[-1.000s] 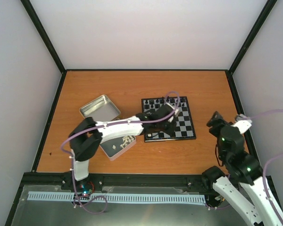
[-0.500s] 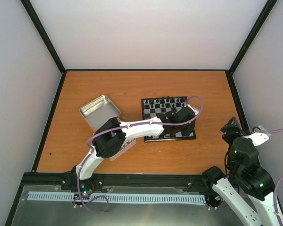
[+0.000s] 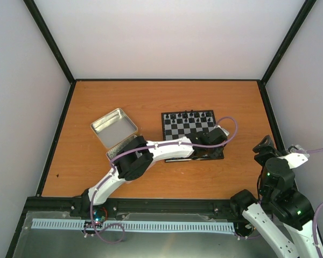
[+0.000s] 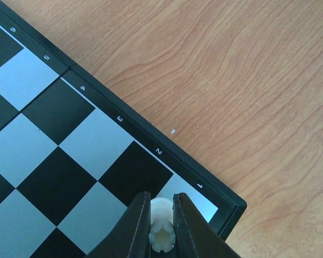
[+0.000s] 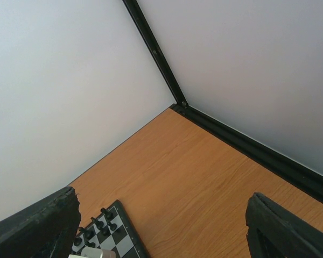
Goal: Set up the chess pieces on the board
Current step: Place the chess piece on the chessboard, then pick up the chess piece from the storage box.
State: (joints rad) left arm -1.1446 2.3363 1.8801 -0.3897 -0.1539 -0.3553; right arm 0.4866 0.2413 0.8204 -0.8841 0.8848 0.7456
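While the left arm [image 3: 167, 148] lies stretched across the table [image 3: 151, 97], the scene reads thus:

board [image 4: 91, 145]: flat on the table, right of centre, with rank numbers running along its black border.

left gripper [image 4: 161, 207]: pinched tight on a white rook [image 4: 162, 236] — one dark finger on each side of its notched top.

white rook: over the pale corner square beside the rank mark 1, at the near right corner of the board. Whether its base touches the square cannot be told.

black pieces [image 3: 188, 114]: lined up along the far edge of the board.

right gripper [image 5: 161, 236]: fingers spread wide with nothing between them — raised off to the right of the board and facing the far corner of the enclosure.

tin [image 3: 114, 124]: shallow and silver, on the table left of the board and apart from it, with the left arm passing just in front of it.
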